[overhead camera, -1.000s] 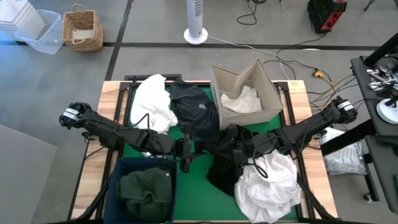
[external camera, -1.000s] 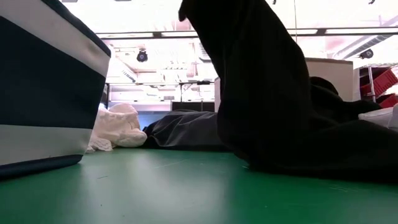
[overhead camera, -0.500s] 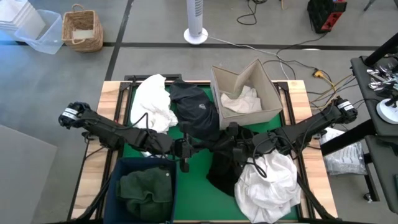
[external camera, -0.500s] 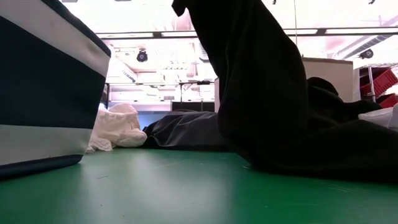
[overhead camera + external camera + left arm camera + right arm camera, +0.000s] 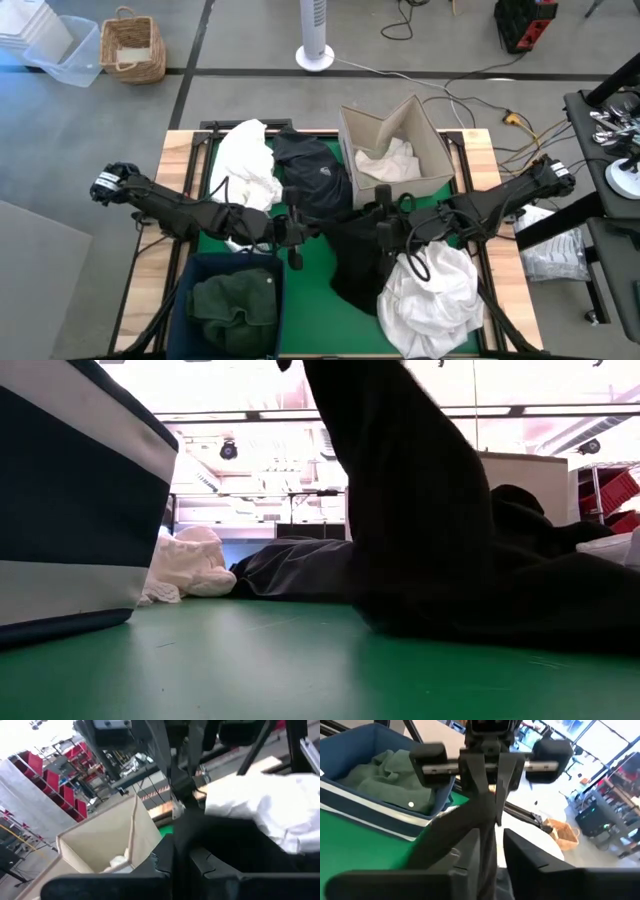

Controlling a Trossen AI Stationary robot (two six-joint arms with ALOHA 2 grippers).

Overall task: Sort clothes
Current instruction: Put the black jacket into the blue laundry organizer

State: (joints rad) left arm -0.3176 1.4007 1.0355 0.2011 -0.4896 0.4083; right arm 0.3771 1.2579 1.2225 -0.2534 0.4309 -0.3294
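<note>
Two robot arms meet over a green mat point(image 5: 310, 300), a black garment point(image 5: 350, 250) stretched between them. The left gripper point(image 5: 296, 228) is clamped on one edge of the cloth; in the right wrist view its fingers point(image 5: 487, 780) pinch the fabric tight. The right gripper point(image 5: 383, 222) has its fingers point(image 5: 470, 860) slightly parted around the same cloth, which runs through the gap. In the low view the black garment rises from the mat as a tall dark fold, blocking most of the table behind it.

A navy garment point(image 5: 315, 180) with a small logo lies at the far middle of the mat, just beside a white pile point(image 5: 245, 165) at the far left. Another white heap point(image 5: 430, 295) sits at the near right, touching the black cloth.

The cardboard box point(image 5: 425, 140) at the far right holds white fabric point(image 5: 385, 162). The blue bin point(image 5: 205, 270) at the near left holds a dark green garment point(image 5: 235, 305).
</note>
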